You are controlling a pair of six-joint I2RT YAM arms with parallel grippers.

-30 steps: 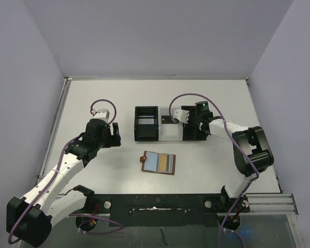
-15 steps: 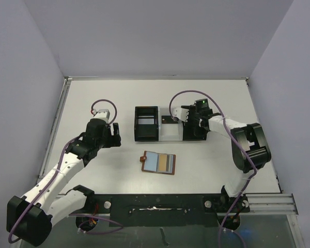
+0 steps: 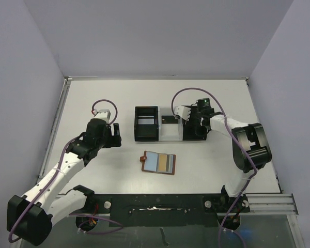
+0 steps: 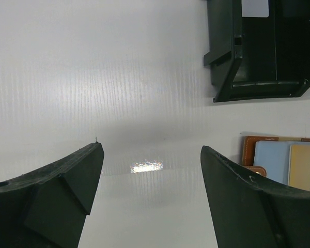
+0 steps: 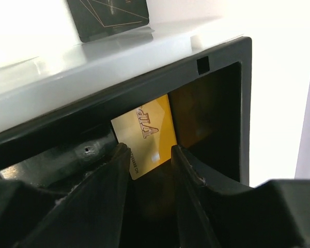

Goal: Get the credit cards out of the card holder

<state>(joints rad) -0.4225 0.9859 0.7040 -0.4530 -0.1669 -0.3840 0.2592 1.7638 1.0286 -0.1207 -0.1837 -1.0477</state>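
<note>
The card holder (image 3: 158,163), a reddish-brown wallet, lies open on the table with blue-grey pockets up; it also shows in the left wrist view (image 4: 258,155). One gold-tan credit card (image 3: 167,164) sits in its right pocket (image 4: 301,166). Another gold card (image 5: 147,132) lies inside the tray's black right compartment (image 5: 217,98). My right gripper (image 5: 150,152) is over that compartment (image 3: 192,126), jaws a little apart, the card beyond the fingertips and not pinched. My left gripper (image 4: 151,155) is open and empty above bare table, left of the wallet (image 3: 113,135).
The black-and-white three-compartment tray (image 3: 145,135) stands behind the wallet. A small black card (image 3: 168,120) lies on its white middle part, also in the right wrist view (image 5: 111,15). The table's walls rise at the left, back and right.
My right wrist has shifted slightly right over the tray's right compartment. The left arm and the wallet have not moved.
</note>
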